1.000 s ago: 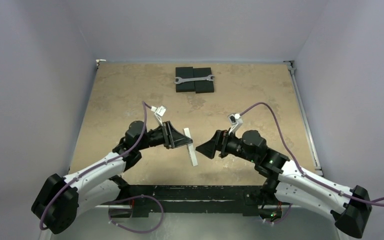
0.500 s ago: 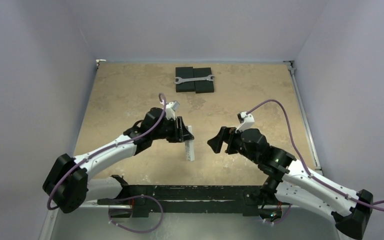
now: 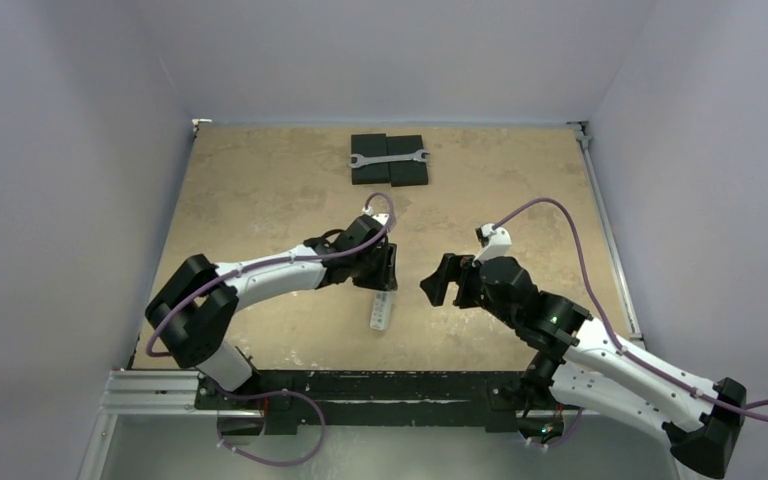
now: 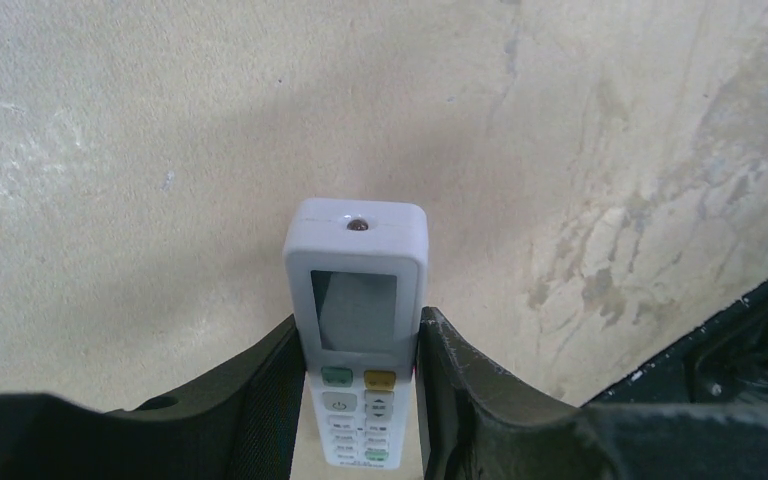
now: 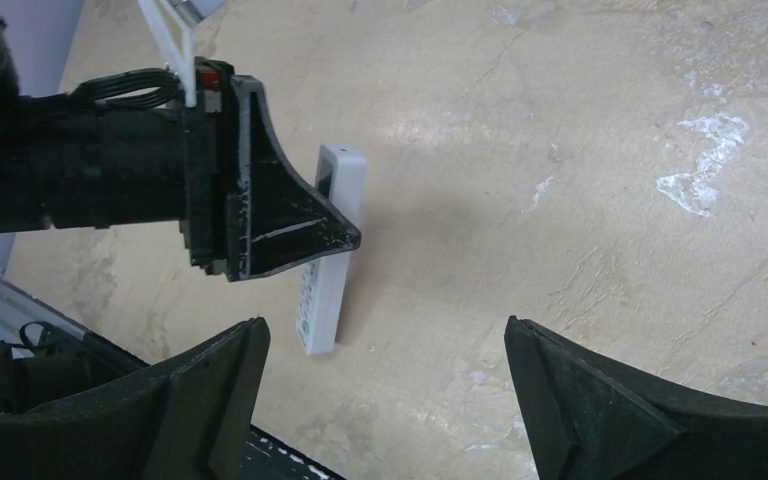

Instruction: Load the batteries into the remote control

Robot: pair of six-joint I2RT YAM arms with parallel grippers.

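My left gripper (image 4: 360, 350) is partly closed on the remote control (image 4: 357, 235) — a finger on each long side, just below its screen (image 4: 353, 310). The remote hangs over the table (image 3: 260, 200) near the front edge. My right gripper (image 5: 385, 335) gapes fully, empty — near the remote, not touching.

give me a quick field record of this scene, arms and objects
left gripper: shut on the remote control, clamped across its long sides
remote control: screen end sticking out past the fingertips
right gripper: open, empty, beside the remote control
batteries: none in view
wrench: on black blocks at the table's far edge
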